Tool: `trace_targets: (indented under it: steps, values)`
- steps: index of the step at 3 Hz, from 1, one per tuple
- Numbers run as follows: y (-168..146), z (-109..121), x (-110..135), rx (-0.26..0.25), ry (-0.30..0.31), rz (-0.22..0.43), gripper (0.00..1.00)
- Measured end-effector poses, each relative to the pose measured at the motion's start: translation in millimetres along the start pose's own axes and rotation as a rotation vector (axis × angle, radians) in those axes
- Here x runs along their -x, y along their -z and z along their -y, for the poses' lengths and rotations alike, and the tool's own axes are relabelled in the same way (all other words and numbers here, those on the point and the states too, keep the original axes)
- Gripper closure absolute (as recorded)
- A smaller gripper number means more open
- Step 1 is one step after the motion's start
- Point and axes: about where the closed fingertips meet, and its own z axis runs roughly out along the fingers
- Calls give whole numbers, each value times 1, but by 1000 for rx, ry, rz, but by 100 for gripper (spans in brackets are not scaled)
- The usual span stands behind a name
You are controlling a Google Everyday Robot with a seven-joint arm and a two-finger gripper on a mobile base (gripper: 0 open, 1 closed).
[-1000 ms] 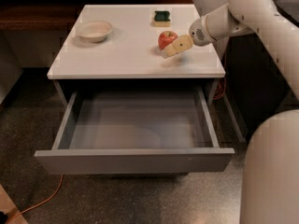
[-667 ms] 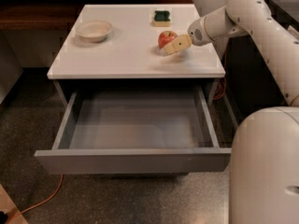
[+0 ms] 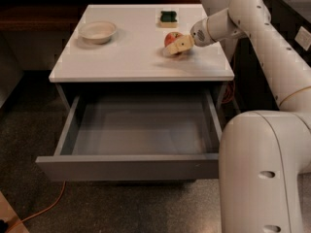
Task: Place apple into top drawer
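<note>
The red apple (image 3: 171, 38) sits on the white tabletop (image 3: 131, 52) toward its right side. My gripper (image 3: 175, 46) reaches in from the right at the end of the white arm, its beige fingers (image 3: 179, 46) around the apple's front and right side. The top drawer (image 3: 136, 130) is pulled fully open below the tabletop, its grey box interior showing nothing inside.
A beige bowl (image 3: 97, 31) stands at the tabletop's back left. A green-and-yellow sponge (image 3: 168, 17) lies at the back, behind the apple. My white arm and base (image 3: 262, 169) fill the right side. An orange cable (image 3: 46, 208) runs on the floor at lower left.
My arm has shifted slightly. The gripper stays at the apple on the tabletop; the apple has not visibly moved.
</note>
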Motion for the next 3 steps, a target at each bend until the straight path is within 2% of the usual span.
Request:
trace_targets:
  steps: [2, 3]
  values:
    - [-4, -3, 10, 22, 14, 20, 48]
    - [14, -24, 16, 60, 46, 27, 78]
